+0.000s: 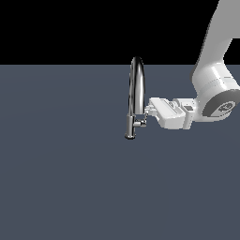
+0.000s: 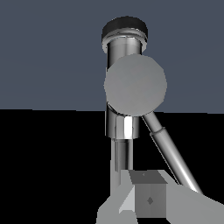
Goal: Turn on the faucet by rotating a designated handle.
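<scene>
The chrome faucet (image 1: 136,89) stands mid-scene, its tall arched spout rising over a short cylindrical base. The handle (image 1: 139,123), a short chrome stub, sticks out of that base toward the exterior view's right. My gripper (image 1: 146,116) reaches in level from the right, with its fingertips right at the stub's outer end; whether they touch it I cannot tell. In the wrist view the handle (image 2: 135,85) shows end-on as a grey disc in front of the faucet (image 2: 123,124) base. My gripper (image 2: 133,199) looks shut, with nothing between the fingers.
The faucet stands on a flat dark grey-blue surface (image 1: 61,178). The white arm (image 1: 213,89) comes in from the upper right of the exterior view. The thin spout tube (image 2: 170,153) slants past the fingers in the wrist view.
</scene>
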Controlling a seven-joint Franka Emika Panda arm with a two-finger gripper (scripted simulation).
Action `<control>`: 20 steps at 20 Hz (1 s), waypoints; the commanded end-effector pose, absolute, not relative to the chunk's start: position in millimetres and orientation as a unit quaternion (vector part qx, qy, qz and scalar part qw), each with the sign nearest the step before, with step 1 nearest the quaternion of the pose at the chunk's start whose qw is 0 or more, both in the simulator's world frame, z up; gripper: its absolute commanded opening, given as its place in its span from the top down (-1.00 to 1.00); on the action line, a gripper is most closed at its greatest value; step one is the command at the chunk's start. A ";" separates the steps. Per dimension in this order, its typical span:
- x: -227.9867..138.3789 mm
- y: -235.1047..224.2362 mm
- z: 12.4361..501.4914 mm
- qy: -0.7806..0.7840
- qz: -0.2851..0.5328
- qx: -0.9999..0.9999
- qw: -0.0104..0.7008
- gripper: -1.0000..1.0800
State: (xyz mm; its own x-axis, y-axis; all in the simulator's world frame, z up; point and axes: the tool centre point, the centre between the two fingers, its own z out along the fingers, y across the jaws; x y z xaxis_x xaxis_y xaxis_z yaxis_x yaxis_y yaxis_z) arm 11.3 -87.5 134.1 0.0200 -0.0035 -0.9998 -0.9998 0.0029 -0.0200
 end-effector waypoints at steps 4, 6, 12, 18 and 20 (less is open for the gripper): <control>-14.0 -91.9 121.6 0.499 0.498 -0.501 0.502 1.00; -21.5 -92.4 118.4 0.499 0.498 -0.501 0.502 1.00; -23.2 -87.7 114.2 0.492 0.496 -0.507 0.505 1.00; -39.1 -92.4 74.0 0.498 0.497 -0.502 0.503 1.00; -41.8 -93.1 67.5 0.499 0.497 -0.501 0.503 1.00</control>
